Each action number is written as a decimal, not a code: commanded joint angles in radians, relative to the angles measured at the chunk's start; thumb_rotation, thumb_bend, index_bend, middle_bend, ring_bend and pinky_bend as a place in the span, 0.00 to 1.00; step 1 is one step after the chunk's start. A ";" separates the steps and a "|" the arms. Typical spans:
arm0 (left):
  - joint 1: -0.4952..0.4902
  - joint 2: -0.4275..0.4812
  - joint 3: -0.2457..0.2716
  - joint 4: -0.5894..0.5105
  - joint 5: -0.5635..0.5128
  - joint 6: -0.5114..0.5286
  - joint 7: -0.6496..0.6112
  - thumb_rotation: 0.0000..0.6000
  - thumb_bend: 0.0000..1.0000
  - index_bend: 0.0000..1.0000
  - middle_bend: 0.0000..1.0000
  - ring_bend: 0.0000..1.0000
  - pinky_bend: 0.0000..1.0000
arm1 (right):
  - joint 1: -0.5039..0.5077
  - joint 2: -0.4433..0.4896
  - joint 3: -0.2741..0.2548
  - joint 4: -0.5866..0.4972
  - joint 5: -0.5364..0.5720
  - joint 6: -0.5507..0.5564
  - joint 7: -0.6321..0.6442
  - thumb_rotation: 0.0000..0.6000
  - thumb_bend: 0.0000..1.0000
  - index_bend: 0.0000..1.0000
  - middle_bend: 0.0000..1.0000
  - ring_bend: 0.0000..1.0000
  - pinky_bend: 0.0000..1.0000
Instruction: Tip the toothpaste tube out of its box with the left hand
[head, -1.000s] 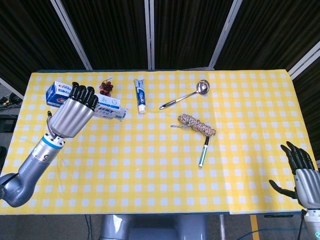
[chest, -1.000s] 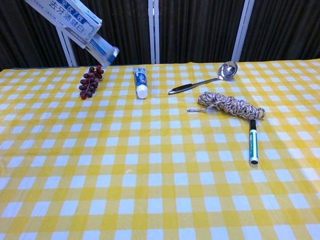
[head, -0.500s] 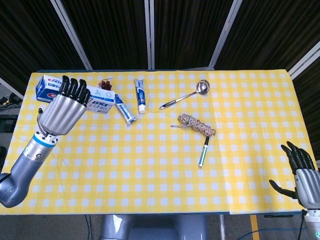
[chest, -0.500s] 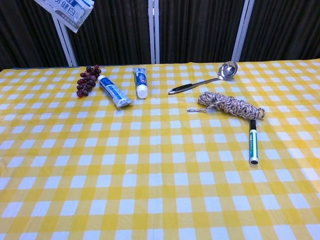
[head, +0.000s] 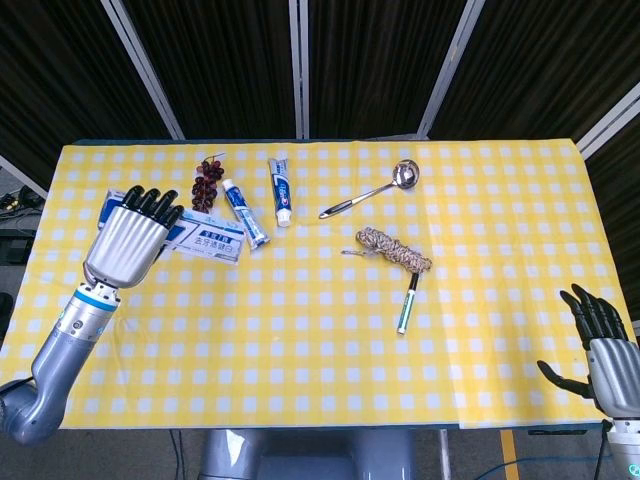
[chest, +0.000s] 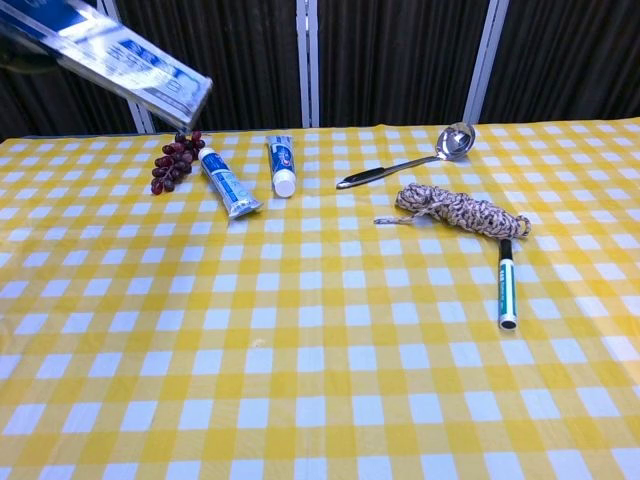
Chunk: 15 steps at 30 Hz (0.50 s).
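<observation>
My left hand (head: 130, 240) grips the blue and white toothpaste box (head: 205, 236) at the left side of the table, holding it above the cloth. In the chest view the box (chest: 120, 58) shows blurred at the top left, its open end to the right and lower. A toothpaste tube (head: 244, 213) lies on the cloth beside the grapes, also seen as the tube (chest: 227, 181) in the chest view. A second tube (head: 281, 189) lies just right of it, cap toward me. My right hand (head: 606, 352) hangs open off the table's right front corner.
A bunch of dark grapes (head: 208, 181) lies left of the tubes. A metal ladle (head: 372, 190), a coil of rope (head: 394, 249) and a marker pen (head: 408, 302) lie mid-table. The yellow checked cloth (head: 330, 370) covers the table.
The tube slid out of the box and landed on the cloth next to the grapes. My left hand then brought the emptied box lower and toward me.
</observation>
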 joint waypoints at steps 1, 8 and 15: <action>0.032 -0.023 0.031 -0.055 -0.088 -0.051 -0.074 1.00 0.17 0.06 0.00 0.02 0.06 | 0.001 0.001 0.000 -0.001 0.002 -0.003 -0.001 1.00 0.08 0.00 0.00 0.00 0.00; 0.103 -0.062 0.078 -0.067 -0.114 -0.008 -0.173 1.00 0.12 0.00 0.00 0.00 0.00 | 0.003 -0.002 -0.001 -0.002 0.006 -0.011 -0.014 1.00 0.08 0.00 0.00 0.00 0.00; 0.261 -0.121 0.158 0.018 -0.039 0.177 -0.306 1.00 0.12 0.00 0.00 0.00 0.00 | 0.006 -0.011 -0.004 0.001 0.004 -0.018 -0.037 1.00 0.08 0.00 0.00 0.00 0.00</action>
